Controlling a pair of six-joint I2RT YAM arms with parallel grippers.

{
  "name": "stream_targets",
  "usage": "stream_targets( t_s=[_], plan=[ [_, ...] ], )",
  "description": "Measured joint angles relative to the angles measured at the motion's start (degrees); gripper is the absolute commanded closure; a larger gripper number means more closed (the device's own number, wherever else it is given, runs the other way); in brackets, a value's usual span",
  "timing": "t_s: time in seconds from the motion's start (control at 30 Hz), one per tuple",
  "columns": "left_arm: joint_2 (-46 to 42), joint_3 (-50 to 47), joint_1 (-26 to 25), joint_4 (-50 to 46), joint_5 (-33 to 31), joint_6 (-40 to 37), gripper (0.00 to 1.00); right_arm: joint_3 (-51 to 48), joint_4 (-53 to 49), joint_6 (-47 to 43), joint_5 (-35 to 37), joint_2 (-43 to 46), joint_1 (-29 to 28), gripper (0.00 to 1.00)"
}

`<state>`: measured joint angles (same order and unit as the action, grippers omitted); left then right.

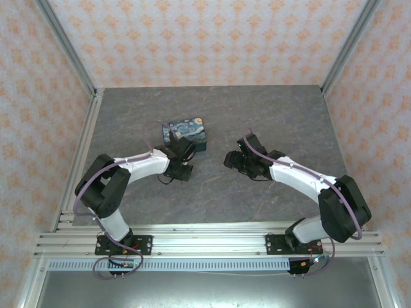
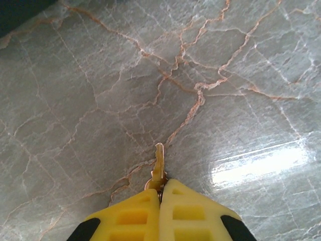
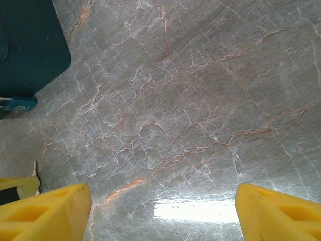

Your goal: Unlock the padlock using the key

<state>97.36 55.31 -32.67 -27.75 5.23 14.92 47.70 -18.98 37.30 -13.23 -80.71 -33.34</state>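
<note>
Grey marbled surface (image 1: 257, 115) is seen below; the key (image 2: 159, 163), judged light, stiff and slippery, is pinched by its head in the closed left pincer (image 2: 161, 185), blade protruding, near the blue tin (image 1: 185, 133). The right pincer (image 3: 163, 196) is held wide open, empty.

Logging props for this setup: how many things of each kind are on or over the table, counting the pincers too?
1 key, clamped in the left pincer
1 blue painted tin
1 small teal padlock
2 pincers: left pincer, right pincer
Total: 5
</note>
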Motion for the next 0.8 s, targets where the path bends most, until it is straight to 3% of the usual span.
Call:
stream_targets(
  t_s=[0.4,0.8],
  plan=[
    [-3.74,-4.66,0.00,3.85,0.90,-3.76,1.00,-2.01,1.49,1.73,-0.11,0.90,0.00,0.24],
    [-10.14,-8.31,0.00,7.17,6.64,-9.18,1.00,-3.06,3.39,3.67,-1.79,1.31,0.00,0.24]
  ],
)
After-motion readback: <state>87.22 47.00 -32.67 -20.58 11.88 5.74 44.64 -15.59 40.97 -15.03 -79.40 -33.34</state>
